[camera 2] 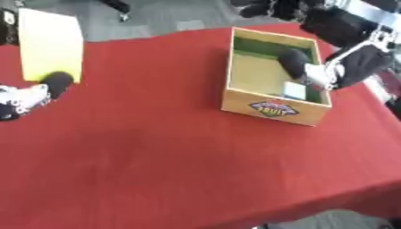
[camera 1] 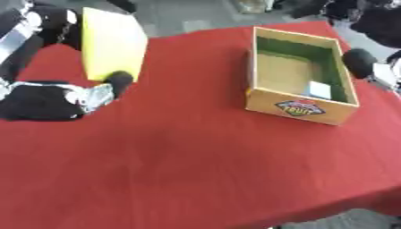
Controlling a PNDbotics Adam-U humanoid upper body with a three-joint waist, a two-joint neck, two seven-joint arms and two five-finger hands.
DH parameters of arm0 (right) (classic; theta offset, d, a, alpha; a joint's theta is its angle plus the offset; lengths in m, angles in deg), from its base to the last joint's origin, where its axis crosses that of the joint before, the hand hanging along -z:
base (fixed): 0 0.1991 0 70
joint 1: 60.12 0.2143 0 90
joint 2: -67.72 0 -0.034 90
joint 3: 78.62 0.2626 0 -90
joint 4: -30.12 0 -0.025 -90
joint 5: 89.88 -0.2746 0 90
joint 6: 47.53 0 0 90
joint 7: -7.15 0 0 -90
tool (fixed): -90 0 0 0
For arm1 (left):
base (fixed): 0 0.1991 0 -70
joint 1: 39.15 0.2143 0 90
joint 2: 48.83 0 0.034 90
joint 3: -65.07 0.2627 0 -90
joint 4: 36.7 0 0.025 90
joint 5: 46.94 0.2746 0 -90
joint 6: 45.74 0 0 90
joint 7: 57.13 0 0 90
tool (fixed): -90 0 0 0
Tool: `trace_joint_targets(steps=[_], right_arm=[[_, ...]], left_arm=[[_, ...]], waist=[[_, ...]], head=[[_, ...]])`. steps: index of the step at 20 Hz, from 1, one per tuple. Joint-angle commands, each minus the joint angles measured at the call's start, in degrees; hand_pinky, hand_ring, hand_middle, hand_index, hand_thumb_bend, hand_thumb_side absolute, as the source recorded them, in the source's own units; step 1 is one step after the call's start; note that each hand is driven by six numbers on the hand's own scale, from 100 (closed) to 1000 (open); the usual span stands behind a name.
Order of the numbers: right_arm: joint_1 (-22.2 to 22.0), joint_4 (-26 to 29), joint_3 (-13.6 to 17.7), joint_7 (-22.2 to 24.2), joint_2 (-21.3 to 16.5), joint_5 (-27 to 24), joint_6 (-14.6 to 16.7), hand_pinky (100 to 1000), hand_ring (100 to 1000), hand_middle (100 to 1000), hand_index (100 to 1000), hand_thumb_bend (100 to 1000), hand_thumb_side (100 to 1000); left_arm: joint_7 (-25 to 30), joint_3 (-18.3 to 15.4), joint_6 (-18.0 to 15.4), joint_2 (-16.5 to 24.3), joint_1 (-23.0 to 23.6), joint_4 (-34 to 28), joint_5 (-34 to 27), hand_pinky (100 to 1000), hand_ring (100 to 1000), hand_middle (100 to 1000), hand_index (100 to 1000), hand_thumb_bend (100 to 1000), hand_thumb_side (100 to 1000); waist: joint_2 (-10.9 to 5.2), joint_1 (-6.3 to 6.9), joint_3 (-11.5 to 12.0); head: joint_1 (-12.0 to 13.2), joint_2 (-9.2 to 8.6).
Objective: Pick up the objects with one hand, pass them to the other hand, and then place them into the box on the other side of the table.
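Observation:
A yellow block is held tilted above the table's far left, its top reaching past the far edge. My left hand (camera 1: 55, 98) holds it, with the thumb (camera 1: 119, 81) curled over the block's lower edge and the other fingers hidden behind. At the right stands an open cardboard box (camera 2: 270, 107) with a green inner wall and a fruit label. A small white item (camera 2: 295, 91) lies on its floor near the front right corner. My right hand (camera 2: 356, 65) hangs over the box's right wall, one dark finger (camera 2: 294, 62) well above the box, holding nothing.
The red tablecloth (camera 1: 188, 156) covers the whole table, whose front edge runs along the bottom right. Dark arm parts (camera 1: 43, 22) show at the far left behind the block. Grey floor lies beyond the far edge.

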Motion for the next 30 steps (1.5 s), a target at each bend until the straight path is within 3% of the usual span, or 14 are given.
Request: trace_joint_targets(steps=[1,12,30], right_arm=[[1.0,0.6,0.4,-0.2,-1.8,0.5,-0.6,959,1000,922,962,100,259],[3.0,0.6,-0.8,-0.4,-0.8,1.6,-2.0,958,1000,930,971,100,250],[6.4,0.4,-3.6,-0.7,0.2,4.1,-2.4,959,1000,943,979,100,226]], left_arm=[[0.1,0.0,-0.5,0.0,-0.5,-0.8,1.2,717,596,501,486,100,292],[1.4,0.5,-4.6,-4.9,1.1,1.8,9.0,715,596,502,486,100,244],[-0.5,0.8,-9.0,-10.8,3.1,7.4,13.9,710,587,495,485,100,266]], waist=[[-1.22,-0.13,0.1],[-1.13,-0.49,0.3],[-1.44,-1.26,0.2]], head=[[-0.8,0.21],[-1.8,0.06],[-2.6,1.00]])
